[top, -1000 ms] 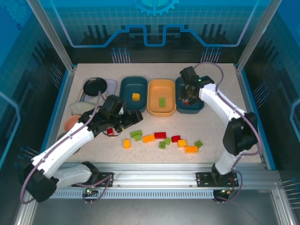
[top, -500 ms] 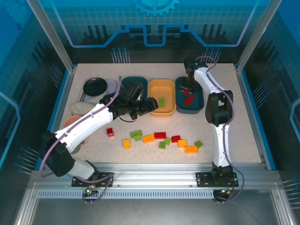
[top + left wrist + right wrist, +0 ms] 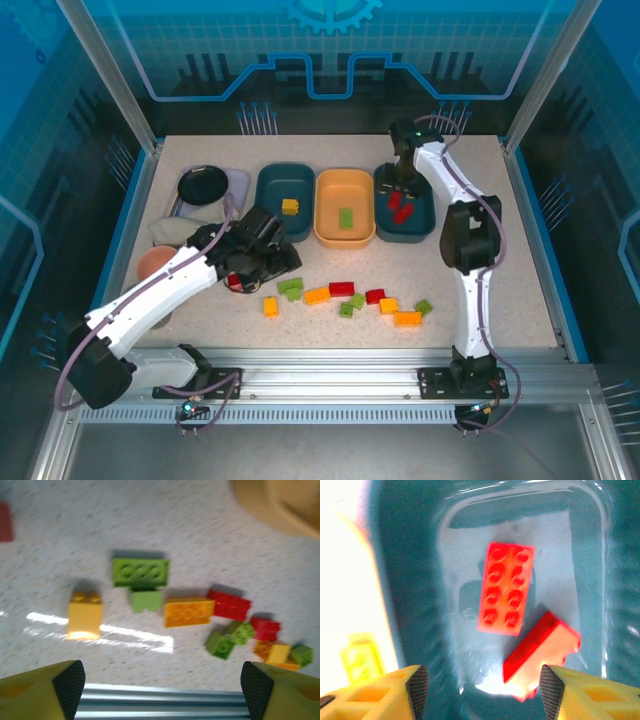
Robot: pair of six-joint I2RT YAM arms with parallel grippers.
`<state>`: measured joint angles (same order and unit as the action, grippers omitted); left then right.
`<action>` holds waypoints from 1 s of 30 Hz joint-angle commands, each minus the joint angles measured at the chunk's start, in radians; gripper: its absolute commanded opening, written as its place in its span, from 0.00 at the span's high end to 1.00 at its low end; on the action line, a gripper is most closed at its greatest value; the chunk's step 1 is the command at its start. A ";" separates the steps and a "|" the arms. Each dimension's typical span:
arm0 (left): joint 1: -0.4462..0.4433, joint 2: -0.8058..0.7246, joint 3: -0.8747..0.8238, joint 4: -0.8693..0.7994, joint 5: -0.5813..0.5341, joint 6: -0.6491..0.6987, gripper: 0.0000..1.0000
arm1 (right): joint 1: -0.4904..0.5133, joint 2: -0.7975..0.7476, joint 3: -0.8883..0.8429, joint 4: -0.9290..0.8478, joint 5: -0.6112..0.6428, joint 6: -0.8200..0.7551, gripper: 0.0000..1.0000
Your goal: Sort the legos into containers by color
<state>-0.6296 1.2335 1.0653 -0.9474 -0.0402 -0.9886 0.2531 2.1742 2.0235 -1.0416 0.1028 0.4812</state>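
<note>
Spreading above the right teal tray (image 3: 410, 580), your right gripper (image 3: 479, 679) let go, so two red bricks (image 3: 506, 587) lay sorted; your left gripper (image 3: 162, 680), spread empty, returned over the loose bricks (image 3: 190, 611).

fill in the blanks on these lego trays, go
The right teal tray holds ___ red bricks.
The brick in the orange-yellow tray is ___.
The lego in the left teal tray is ___.
The right end effector has its jaws ___.
Missing: two; green; yellow; open.
</note>
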 commanded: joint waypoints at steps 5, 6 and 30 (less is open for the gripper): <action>-0.007 0.023 -0.167 -0.030 0.034 0.048 0.14 | 0.291 -0.609 -0.622 0.435 -0.210 -0.116 0.28; -0.005 0.035 -0.181 -0.009 0.044 0.053 0.14 | 0.325 -0.677 -0.713 0.491 -0.243 -0.106 0.27; 0.004 0.279 -0.270 0.194 -0.026 0.149 0.60 | 0.477 -0.958 -1.076 0.528 -0.338 0.028 0.26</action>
<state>-0.6292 1.5047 0.8051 -0.7677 -0.0345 -0.8551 0.7200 1.1980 0.9119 -0.5362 -0.2138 0.4984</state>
